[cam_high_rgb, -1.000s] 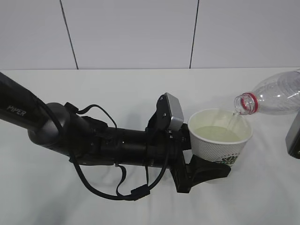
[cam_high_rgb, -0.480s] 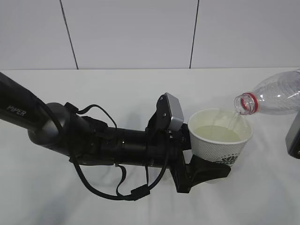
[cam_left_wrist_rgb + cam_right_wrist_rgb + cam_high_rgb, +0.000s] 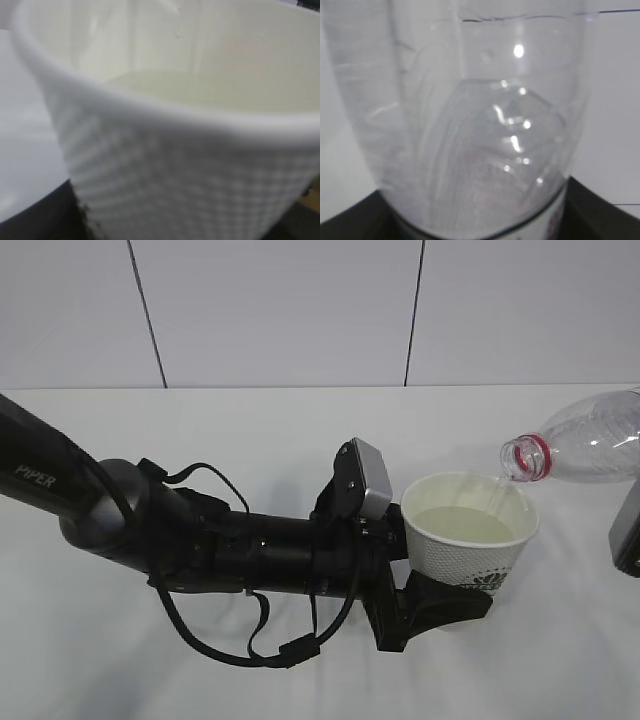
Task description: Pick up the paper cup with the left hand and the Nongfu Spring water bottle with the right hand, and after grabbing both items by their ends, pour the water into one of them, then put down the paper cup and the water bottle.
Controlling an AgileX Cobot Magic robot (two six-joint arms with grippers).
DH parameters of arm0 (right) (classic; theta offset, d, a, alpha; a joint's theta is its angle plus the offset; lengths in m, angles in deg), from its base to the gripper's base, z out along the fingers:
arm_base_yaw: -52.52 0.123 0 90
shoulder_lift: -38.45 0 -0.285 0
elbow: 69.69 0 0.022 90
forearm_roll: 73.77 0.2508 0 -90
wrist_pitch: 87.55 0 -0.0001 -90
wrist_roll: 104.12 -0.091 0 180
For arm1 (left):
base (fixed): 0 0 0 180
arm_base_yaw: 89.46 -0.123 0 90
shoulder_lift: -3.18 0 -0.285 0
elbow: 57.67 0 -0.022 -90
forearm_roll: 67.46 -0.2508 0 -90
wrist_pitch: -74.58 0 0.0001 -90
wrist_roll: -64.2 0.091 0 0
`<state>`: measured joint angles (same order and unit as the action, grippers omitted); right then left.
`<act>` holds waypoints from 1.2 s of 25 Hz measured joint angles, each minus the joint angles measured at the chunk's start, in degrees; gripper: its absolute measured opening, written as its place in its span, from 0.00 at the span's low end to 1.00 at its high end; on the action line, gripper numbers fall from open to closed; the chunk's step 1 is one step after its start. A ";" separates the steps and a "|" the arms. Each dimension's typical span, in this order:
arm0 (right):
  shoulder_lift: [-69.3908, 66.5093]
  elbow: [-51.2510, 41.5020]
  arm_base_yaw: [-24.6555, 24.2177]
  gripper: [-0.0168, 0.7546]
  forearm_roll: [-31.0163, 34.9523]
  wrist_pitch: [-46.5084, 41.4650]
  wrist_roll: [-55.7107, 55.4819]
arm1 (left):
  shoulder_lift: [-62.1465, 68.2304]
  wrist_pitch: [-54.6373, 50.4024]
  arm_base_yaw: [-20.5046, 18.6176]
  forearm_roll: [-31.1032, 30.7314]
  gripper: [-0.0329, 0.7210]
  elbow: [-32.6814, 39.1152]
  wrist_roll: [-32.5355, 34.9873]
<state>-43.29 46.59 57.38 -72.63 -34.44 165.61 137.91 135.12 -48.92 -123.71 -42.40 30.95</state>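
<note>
The white paper cup [image 3: 468, 540] stands upright just off the table, and my left gripper [image 3: 462, 580] is shut on its lower end, one dark finger [image 3: 445, 602] showing under it. Water [image 3: 462, 525] fills much of the cup. In the left wrist view the cup [image 3: 190, 165] fills the frame, with the water [image 3: 200, 90] inside. The Nongfu Spring water bottle [image 3: 590, 445] lies tilted, its red-ringed mouth [image 3: 522, 458] over the cup's right rim. My right gripper [image 3: 480, 225] is shut on the clear bottle [image 3: 480, 125] near its base end; dark fingers [image 3: 600, 210] flank it.
A white table [image 3: 250, 440] runs back to a white panelled wall [image 3: 280, 310]. My black left arm [image 3: 150, 530] lies across the table's left half, with loose cables. A dark part of the right arm [image 3: 625, 535] shows at the right edge.
The thin stream from the bottle's mouth into the cup has faded to almost nothing, and the neck has lifted very slightly. The cup and left arm have not moved.
</note>
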 joint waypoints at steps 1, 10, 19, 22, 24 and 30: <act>0.00 0.00 0.00 0.63 0.00 0.00 -0.27 | 0.00 0.00 0.00 0.00 0.75 0.00 0.00; 0.00 0.00 0.00 0.63 0.00 -0.78 -7.96 | 0.00 -0.10 0.00 0.00 0.75 0.00 0.00; 0.00 0.00 0.00 0.63 0.21 -0.78 -21.98 | 0.00 -0.10 0.00 1.49 0.75 0.00 -0.04; 0.00 0.00 0.00 0.63 0.21 -0.91 -26.61 | 0.00 -0.10 0.00 1.87 0.75 0.00 -0.04; 0.00 0.00 0.00 0.63 0.21 -0.91 -29.65 | 0.00 -0.10 0.00 1.97 0.75 0.00 -0.04; 0.00 0.00 0.00 0.63 0.21 -1.23 -45.93 | 0.00 -0.10 0.00 3.30 0.75 0.00 -0.04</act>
<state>-43.29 46.59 57.38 -72.42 -35.68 119.68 137.91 135.02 -48.92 -120.42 -42.40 30.91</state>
